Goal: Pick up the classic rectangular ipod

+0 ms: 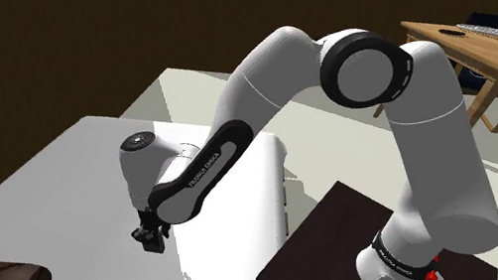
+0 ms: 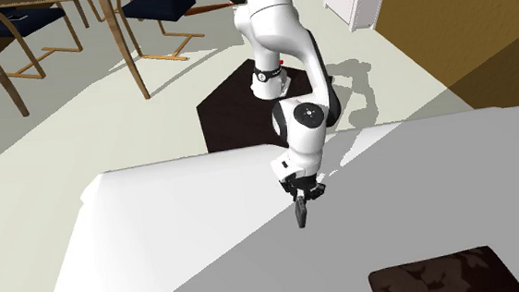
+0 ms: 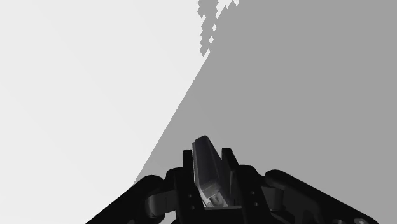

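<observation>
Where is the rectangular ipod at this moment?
The dark grey flat rectangular ipod is clasped in the jaws of the all-black gripper, over the white surface, near the middle of the second exterior view.

The broad white flat surface (image 1: pixel 62 180) lies open all around the black two-finger gripper (image 1: pixel 152 240) clasping the slim grey rectangular ipod (image 3: pixel 208 168). A dark brown mottled flat pad (image 2: pixel 441 273) lies at its edge, well apart from the gripper.

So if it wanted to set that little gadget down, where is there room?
Nearly anywhere: the white surface is bare all round the gripper holding the ipod, out to its edges. The one taken spot is the corner with the dark brown pad.
</observation>
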Controlling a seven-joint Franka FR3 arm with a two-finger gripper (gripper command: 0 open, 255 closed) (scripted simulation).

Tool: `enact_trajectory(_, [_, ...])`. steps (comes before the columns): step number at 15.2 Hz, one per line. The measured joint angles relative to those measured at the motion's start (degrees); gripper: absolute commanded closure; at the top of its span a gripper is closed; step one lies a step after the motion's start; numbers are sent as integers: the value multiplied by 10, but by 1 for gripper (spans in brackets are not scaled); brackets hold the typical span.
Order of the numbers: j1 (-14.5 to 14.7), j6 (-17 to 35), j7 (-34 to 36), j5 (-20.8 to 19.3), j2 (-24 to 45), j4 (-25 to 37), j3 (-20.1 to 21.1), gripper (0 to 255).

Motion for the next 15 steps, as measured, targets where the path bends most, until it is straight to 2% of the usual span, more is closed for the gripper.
enact_trajectory(15, [-17, -67, -17, 29, -75, -6, 24, 255])
